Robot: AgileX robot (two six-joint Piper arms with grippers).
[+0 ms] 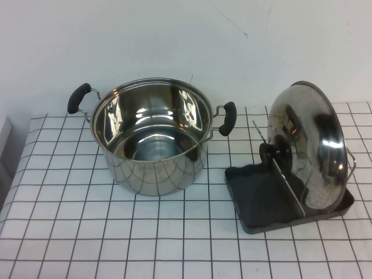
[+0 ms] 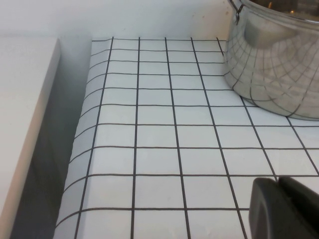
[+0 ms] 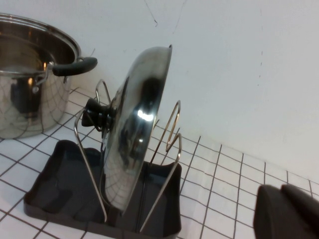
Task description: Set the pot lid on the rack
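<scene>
The round, domed stainless-steel pot lid stood on edge in the silver wire rack, knob toward nine o'clock. Both end effectors were clear: the right end effector nearer, the left end effector over bare tabletop; both were shut.

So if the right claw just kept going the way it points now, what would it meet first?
Probably the rack and the pot lid standing in it. The right claw faces them across bare tablecloth, though depth is hard to judge.

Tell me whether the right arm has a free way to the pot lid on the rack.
Probably yes. The right gripper sits raised beside the rack, and only bare tablecloth lies between it and the pot lid. The pot stands on the far side. The left gripper waits beyond it.
</scene>
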